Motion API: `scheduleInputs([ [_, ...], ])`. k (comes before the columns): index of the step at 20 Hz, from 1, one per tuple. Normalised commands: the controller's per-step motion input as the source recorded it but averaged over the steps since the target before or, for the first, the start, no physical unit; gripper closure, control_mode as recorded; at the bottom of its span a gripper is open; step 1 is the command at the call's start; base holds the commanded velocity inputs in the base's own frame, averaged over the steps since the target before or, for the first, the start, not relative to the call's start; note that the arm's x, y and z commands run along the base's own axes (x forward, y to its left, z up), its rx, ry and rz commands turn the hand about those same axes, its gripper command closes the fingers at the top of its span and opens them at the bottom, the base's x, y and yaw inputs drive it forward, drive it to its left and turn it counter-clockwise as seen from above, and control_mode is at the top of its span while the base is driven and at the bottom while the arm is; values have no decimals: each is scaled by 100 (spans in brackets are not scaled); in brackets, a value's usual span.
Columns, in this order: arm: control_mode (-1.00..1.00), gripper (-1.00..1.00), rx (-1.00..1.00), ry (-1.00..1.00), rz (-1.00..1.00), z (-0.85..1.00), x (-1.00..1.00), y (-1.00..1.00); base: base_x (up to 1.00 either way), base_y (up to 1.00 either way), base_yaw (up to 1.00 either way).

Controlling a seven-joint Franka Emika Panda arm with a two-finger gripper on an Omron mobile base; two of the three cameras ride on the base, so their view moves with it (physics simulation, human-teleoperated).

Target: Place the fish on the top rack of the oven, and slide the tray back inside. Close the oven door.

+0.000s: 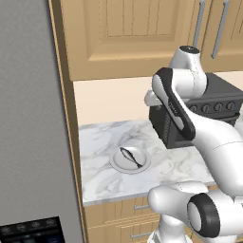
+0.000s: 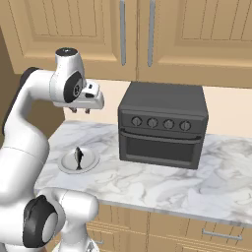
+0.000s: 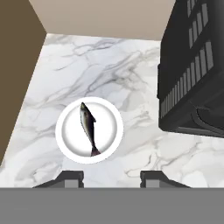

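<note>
Clearly, the fish on the round plate was best approached from straight above, across its slender body, by the empty, moderately parted jaws.

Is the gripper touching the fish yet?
Apart. In the right base view the gripper hangs well above the fish, which lies on the plate, with bare wall and counter between them.

A rendered home kitchen: light wooden wall cabinets with long silver bar handles hang above a white, grey-veined marble counter with wooden drawers beneath. On the counter stand a black boxy toaster oven with four knobs and a round pale grey plate
</note>
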Motion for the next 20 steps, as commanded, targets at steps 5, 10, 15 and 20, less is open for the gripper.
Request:
scheduleInputs([
  [5,-100,-100,-1,0,0,-22,-13,10,0,0,0],
  [10,-100,-100,0,3,2,-85,-13,40,0,0,0],
  [15,-100,-100,0,1,7,-69,0,35,0,0,0],
  [20,-100,-100,0,2,7,-55,6,13,0,0,0],
])
